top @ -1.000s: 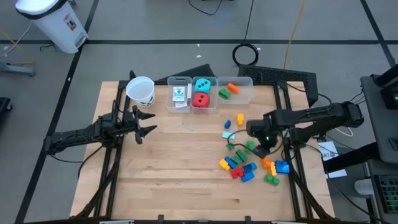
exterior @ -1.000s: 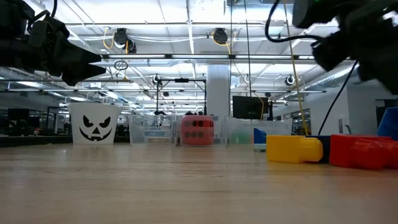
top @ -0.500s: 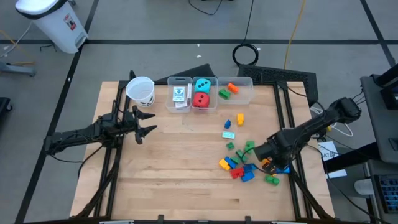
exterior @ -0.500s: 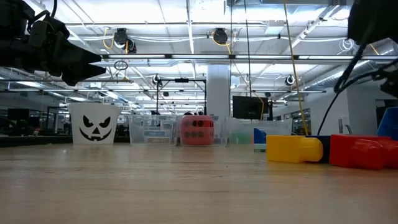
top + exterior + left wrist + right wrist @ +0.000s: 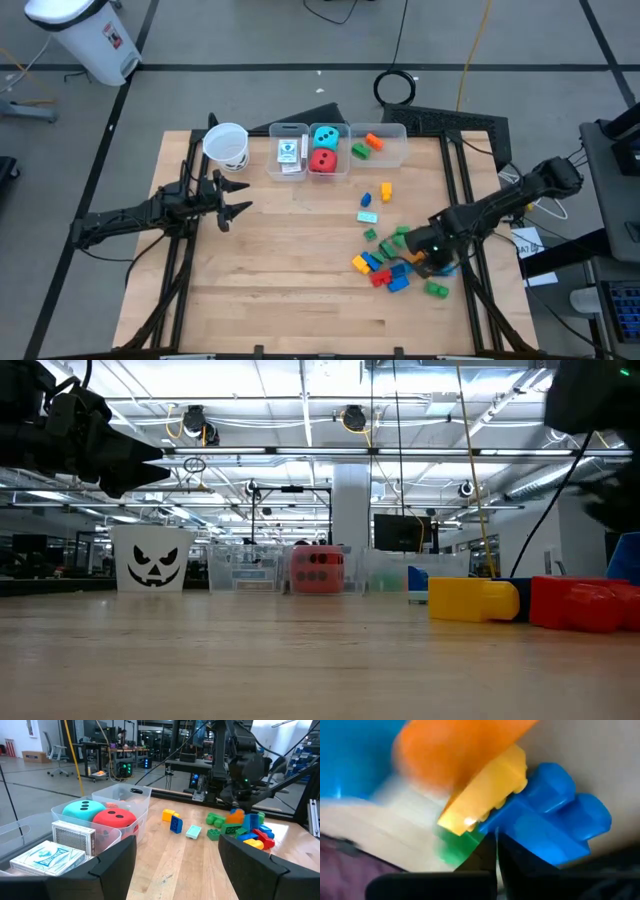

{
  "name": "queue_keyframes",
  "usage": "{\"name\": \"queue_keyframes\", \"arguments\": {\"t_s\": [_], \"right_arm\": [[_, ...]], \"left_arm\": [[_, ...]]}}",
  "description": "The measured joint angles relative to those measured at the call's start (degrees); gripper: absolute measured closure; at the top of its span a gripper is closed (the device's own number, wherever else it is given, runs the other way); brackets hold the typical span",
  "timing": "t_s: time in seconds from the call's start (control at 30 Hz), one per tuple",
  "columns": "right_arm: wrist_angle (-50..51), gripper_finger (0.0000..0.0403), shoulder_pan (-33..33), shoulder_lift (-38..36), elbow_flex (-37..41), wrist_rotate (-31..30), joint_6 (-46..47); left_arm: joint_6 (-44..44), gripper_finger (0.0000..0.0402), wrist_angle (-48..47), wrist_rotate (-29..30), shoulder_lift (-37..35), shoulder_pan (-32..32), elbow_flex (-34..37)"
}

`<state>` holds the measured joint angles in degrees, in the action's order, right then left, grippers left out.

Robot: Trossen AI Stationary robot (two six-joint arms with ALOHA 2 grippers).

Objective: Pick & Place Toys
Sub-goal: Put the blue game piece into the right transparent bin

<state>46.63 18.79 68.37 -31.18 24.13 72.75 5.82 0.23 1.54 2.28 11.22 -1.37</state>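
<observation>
1. Small plastic bricks (image 5: pixel 385 268) in red, blue, yellow, green and orange lie scattered on the right half of the wooden table (image 5: pixel 280 280), awaiting sorting.
2. Down among them, the right gripper (image 5: pixel 432 258) has its fingers pressed together; its wrist view shows an orange brick (image 5: pixel 455 750), a yellow brick (image 5: pixel 487 795) and a blue brick (image 5: pixel 555 825) close up, though none is clearly pinched.
3. Three clear plastic bins (image 5: pixel 337 150) line the far edge, already holding two white card packs (image 5: pixel 289 155), a soft teal die (image 5: pixel 324 137) over a red die (image 5: pixel 322 160), and a few bricks.
4. Parked at the left by the white paper cup (image 5: pixel 227 146), the left gripper (image 5: pixel 232 197) waits with fingers apart.
</observation>
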Motion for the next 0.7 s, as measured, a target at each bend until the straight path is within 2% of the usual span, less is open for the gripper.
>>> {"name": "queue_keyframes", "arguments": {"t_s": [0.07, 0.23, 0.33, 0.43, 0.53, 0.6, 0.7], "right_arm": [[-3.6, 0.0402, -2.0, 0.1, 0.0, -3.3, -2.9], [-13.0, 0.0402, -7.7, 0.0, 0.0, -7.4, -12.3], [-20.0, 0.0402, -11.5, 0.1, 0.0, -10.8, -21.2], [-27.2, 0.0402, -14.0, -0.4, 0.2, -12.2, -32.0], [-32.6, 0.0400, -15.6, -1.0, 0.4, -12.5, -38.7], [-34.7, 0.0390, -16.4, -1.5, 0.5, -12.4, -42.5], [-36.2, 0.0353, -16.5, -2.3, 0.4, -11.6, -49.1]], "left_arm": [[0.0, 0.0114, 0.0, 0.0, 0.0, 0.0, 0.0], [0.0, 0.0114, 0.0, 0.0, 0.0, 0.0, 0.0], [0.0, 0.0114, 0.0, 0.0, 0.0, 0.0, 0.0], [0.0, 0.0114, 0.0, 0.0, 0.0, 0.0, 0.0], [0.0, 0.0114, 0.0, 0.0, 0.0, 0.0, 0.0], [0.0, 0.0114, 0.0, 0.0, 0.0, 0.0, 0.0], [0.0, 0.0114, 0.0, 0.0, 0.0, 0.0, 0.0]]}}
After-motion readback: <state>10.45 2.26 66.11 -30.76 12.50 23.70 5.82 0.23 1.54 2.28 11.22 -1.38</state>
